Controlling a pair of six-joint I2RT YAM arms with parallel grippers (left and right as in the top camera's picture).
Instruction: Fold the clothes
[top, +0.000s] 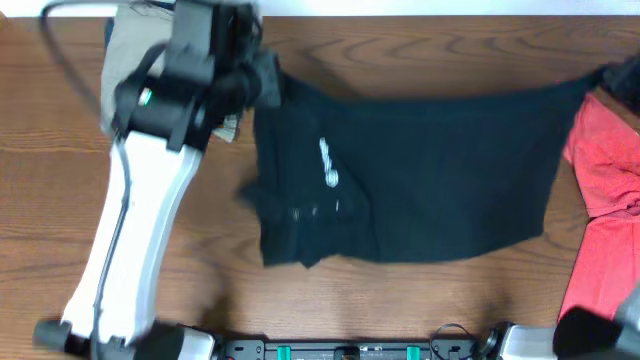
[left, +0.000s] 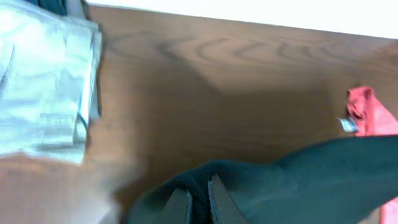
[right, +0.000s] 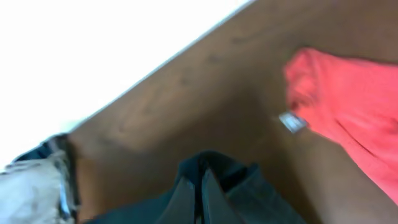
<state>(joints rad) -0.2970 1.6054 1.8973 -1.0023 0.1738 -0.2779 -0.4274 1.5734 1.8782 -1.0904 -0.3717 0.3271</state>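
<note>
The black garment hangs spread over the middle of the table, with small white logo marks on its folded left part. My left gripper is shut on its upper left corner, and in the left wrist view the fingers pinch a ridge of black fabric. My right gripper is shut on the upper right corner, and in the right wrist view the fingers pinch black fabric. The upper edge is stretched between both grippers.
Khaki-tan trousers lie at the back left under my left arm, also in the left wrist view. A red shirt with a white tag lies at the right edge. The table's far edge is close behind.
</note>
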